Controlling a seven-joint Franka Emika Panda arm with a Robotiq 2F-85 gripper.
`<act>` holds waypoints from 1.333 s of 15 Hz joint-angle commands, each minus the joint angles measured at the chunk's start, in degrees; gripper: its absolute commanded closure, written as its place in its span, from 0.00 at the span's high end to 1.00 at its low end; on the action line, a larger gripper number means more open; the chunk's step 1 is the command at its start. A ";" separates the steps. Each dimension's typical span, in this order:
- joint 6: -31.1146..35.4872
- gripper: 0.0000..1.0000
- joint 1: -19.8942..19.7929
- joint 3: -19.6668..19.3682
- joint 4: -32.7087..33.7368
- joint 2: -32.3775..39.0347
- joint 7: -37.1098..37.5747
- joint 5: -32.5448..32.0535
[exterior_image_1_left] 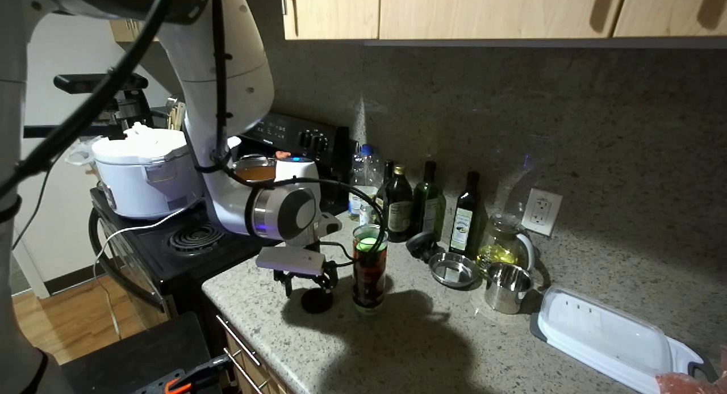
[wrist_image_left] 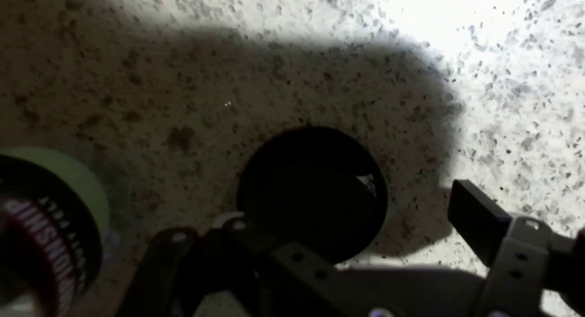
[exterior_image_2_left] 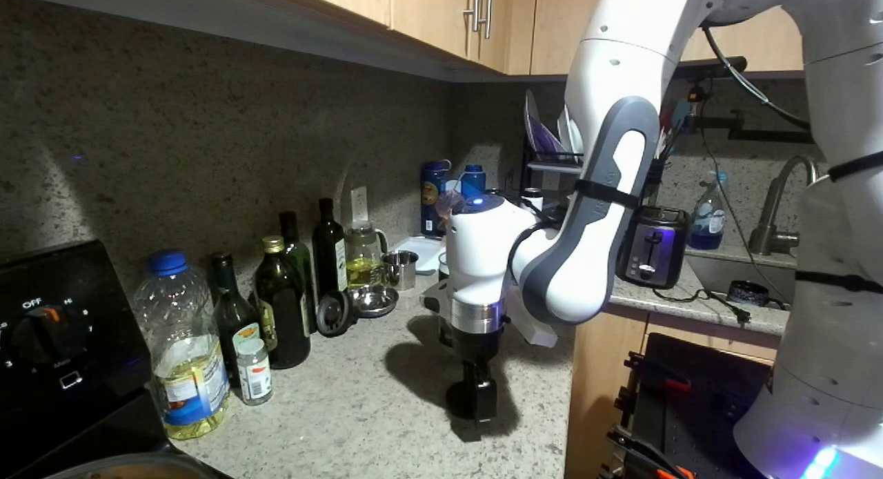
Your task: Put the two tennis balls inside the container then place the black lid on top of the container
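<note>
The black gripper fingers (wrist_image_left: 480, 222) are spread apart; nothing is held. The flat, round, black lid (wrist_image_left: 315, 157) is located below the fingers, partly overlapped by one in the wrist view. Beside them, a round yellow-green tennis ball (exterior_image_1_left: 367, 244) is contained in the upright, clear cylindrical tube (exterior_image_1_left: 369, 286). Lid pick-up is presumably in hand; the fingers should be centred about the lid, lowered and closed.

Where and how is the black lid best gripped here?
Probably by opposite sides of its rim, coming straight down: the black lid is a round disc lying flat on the counter, so its low rim suits a pinch from above. Leave room on the side facing the upright container.
</note>
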 commanded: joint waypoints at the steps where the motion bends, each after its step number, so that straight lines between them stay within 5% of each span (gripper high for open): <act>1: 2.80 1.00 2.52 -3.00 -1.01 -0.53 0.20 -1.19; 13: 7.88 1.00 2.72 -4.73 -0.69 3.31 -1.46 -0.20; 14: 7.86 0.97 2.80 -4.83 -0.72 3.20 -1.39 -0.20; 15: 7.80 0.75 2.96 -4.99 -0.79 2.97 -1.28 -0.30; 20: 7.34 0.46 2.70 -4.46 -0.91 1.99 -0.21 -1.55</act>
